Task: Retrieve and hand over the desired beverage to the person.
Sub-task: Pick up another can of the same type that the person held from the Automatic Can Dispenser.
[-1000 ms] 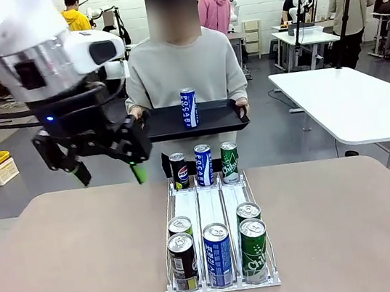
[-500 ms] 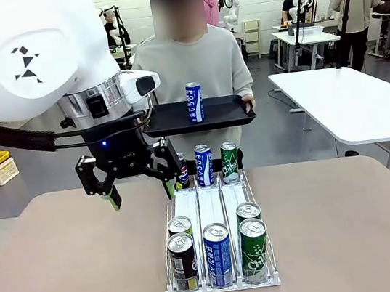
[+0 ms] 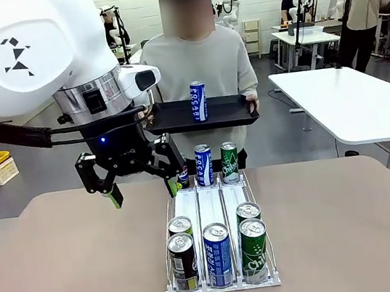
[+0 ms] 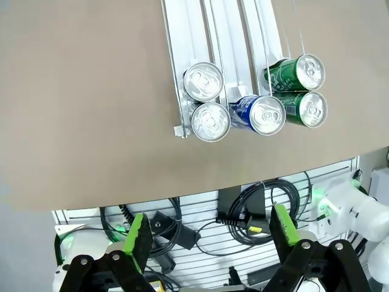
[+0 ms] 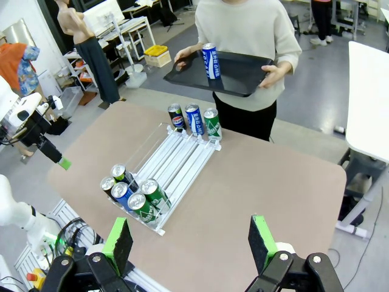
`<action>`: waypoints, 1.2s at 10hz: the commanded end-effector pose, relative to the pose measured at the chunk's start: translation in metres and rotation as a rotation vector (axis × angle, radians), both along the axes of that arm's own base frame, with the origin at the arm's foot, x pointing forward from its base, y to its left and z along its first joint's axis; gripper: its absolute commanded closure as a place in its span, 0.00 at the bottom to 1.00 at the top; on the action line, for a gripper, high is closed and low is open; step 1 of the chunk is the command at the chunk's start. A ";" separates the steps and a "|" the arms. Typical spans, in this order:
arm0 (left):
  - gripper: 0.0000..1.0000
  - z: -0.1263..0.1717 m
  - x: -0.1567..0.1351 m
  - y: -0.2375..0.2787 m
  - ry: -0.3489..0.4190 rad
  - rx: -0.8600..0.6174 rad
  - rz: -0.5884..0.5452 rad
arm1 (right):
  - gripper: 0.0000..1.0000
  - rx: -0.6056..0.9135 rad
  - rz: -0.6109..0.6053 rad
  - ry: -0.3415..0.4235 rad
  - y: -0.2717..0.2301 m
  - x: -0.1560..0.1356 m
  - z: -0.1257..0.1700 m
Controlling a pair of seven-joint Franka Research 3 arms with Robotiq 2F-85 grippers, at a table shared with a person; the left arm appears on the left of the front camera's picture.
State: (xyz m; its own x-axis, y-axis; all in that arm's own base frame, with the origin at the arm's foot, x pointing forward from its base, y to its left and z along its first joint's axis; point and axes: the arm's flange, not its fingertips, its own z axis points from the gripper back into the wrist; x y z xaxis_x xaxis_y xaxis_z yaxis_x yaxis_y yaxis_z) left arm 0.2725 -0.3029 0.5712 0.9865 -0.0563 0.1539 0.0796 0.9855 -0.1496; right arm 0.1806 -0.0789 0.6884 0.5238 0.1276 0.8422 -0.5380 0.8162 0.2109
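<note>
At the left of the front view, the left claw (image 3: 144, 190) is seen hanging above the desk (image 3: 66, 268), just beside the far left corner of the white rack (image 3: 209, 202). Its jaws are spread wide and nothing is held between them. In the left wrist view the same claw (image 4: 211, 234) is shown with its green fingertips (image 4: 137, 236) far apart and the rack's near end below and beyond them.

A dark cola can (image 3: 182, 174) at the rack's far end is partly hidden behind one finger of that claw. It belongs to the far row of cans (image 3: 204, 164), three standing upright side by side. At the rack's near end a near cluster of cans (image 3: 218, 255) is gathered: three in front, with one more behind each outer can.

Beyond the desk, a black tray (image 3: 230, 109) is held level in both hands by the person (image 3: 197, 65) in a grey sweatshirt. The blue can (image 3: 198, 100) is stood upright on that tray, well apart from both claws.

In the right wrist view, the right claw (image 5: 191, 238) is seen high over the desk's robot-side edge, its jaws wide apart and empty.
</note>
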 end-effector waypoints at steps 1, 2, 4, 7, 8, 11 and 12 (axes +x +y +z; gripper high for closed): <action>0.00 0.002 -0.001 0.004 -0.006 0.024 0.001 | 0.00 0.006 0.014 0.001 0.001 0.001 -0.002; 0.00 0.000 0.000 0.000 0.000 0.000 0.000 | 0.00 0.006 0.014 0.001 0.001 0.001 -0.002; 0.00 -0.030 -0.003 -0.024 0.012 0.074 0.020 | 0.00 0.006 0.014 0.001 0.001 0.001 -0.002; 0.00 -0.061 -0.009 -0.048 -0.007 0.173 0.036 | 0.00 0.006 0.014 0.001 0.001 0.001 -0.002; 0.00 -0.068 0.001 -0.048 -0.013 0.200 0.035 | 0.00 0.006 0.014 0.001 0.001 0.001 -0.002; 0.00 -0.095 0.010 -0.054 0.030 0.176 0.024 | 0.00 0.006 0.014 0.001 0.001 0.001 -0.002; 0.00 -0.102 0.012 -0.057 0.044 0.157 0.039 | 0.00 0.006 0.014 0.001 0.001 0.001 -0.002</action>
State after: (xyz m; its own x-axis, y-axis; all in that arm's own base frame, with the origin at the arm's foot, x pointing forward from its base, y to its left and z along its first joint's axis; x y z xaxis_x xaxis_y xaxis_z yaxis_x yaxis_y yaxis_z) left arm 0.2823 -0.3538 0.4737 0.9937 -0.0691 0.0884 0.0679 0.9976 0.0167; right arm 0.1806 -0.0790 0.6884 0.5238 0.1274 0.8422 -0.5379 0.8161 0.2111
